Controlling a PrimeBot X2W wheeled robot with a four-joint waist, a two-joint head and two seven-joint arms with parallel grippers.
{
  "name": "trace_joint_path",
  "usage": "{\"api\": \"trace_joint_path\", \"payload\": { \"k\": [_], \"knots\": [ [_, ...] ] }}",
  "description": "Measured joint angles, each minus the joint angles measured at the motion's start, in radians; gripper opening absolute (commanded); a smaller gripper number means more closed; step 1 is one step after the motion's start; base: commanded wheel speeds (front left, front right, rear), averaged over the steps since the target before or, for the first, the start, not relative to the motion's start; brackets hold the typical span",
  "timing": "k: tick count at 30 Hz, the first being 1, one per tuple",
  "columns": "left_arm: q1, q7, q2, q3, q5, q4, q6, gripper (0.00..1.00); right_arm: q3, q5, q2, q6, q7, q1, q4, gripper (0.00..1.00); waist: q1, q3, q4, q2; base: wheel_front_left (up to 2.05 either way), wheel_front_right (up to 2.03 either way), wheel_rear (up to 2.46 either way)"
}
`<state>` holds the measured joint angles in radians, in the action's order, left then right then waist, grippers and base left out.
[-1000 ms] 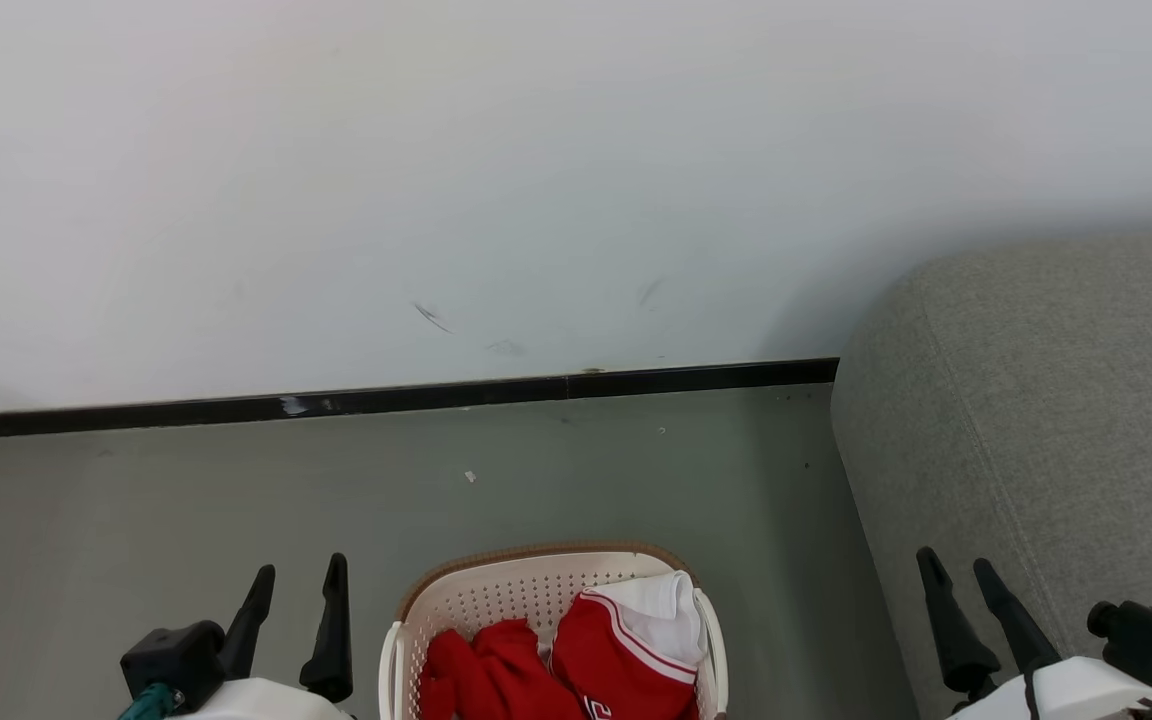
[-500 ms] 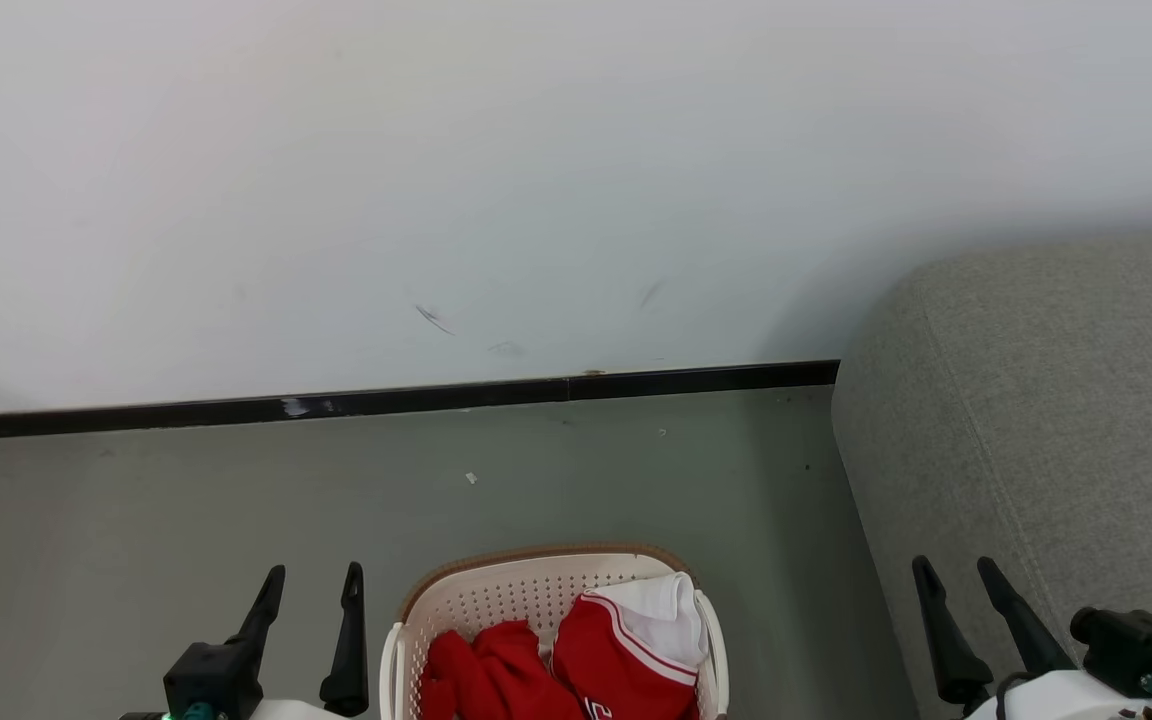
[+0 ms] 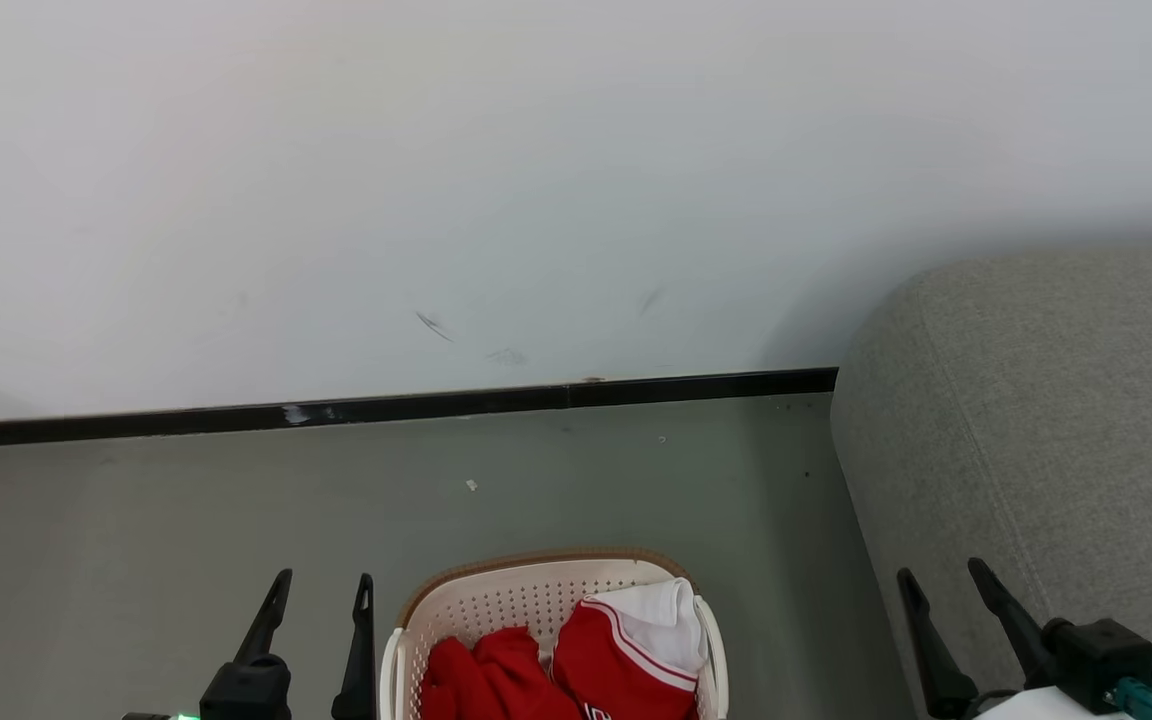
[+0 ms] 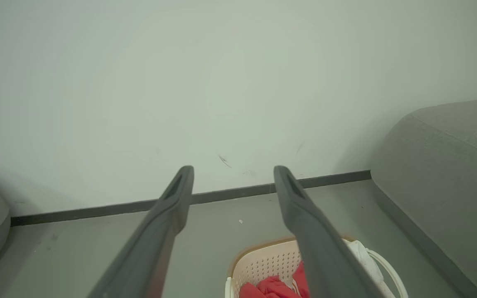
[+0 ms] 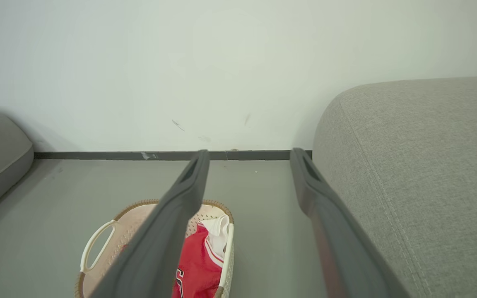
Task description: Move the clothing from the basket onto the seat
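Two grippers: left gripper (image 3: 324,576) and right gripper (image 3: 936,567) spread, empty.
Change: my left has drifted toward the cream perforated plastic basket (image 3: 536,556); I judge a reach is starting.
Clothing: red white-trimmed garments (image 3: 546,670) inside it, ungrasped; grey fabric sofa (image 3: 1056,420) alongside.

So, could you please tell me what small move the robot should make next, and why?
Probably swing the left gripper rightward over the basket and dip toward the clothing. The clothing lies inside the basket, none on the seat; the left gripper is open, empty and closest to the basket, while the right gripper, also open, hangs by the seat.
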<state>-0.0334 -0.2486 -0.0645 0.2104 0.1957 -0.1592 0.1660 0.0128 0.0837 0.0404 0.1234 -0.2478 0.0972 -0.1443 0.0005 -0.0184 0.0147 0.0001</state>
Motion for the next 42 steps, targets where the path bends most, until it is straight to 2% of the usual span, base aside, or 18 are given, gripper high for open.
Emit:
{"api": "trace_joint_path", "payload": {
  "k": [42],
  "knots": [
    [0.001, -0.001, 0.011, -0.051, 0.015, -0.040, -0.003, 1.00, 0.010, -0.004, -0.002, 0.000, 0.000, 0.003, 0.012, 1.00, -0.0002, 0.009, -0.002, 0.0000, 0.00, 0.00, 0.00]
  ]
}}
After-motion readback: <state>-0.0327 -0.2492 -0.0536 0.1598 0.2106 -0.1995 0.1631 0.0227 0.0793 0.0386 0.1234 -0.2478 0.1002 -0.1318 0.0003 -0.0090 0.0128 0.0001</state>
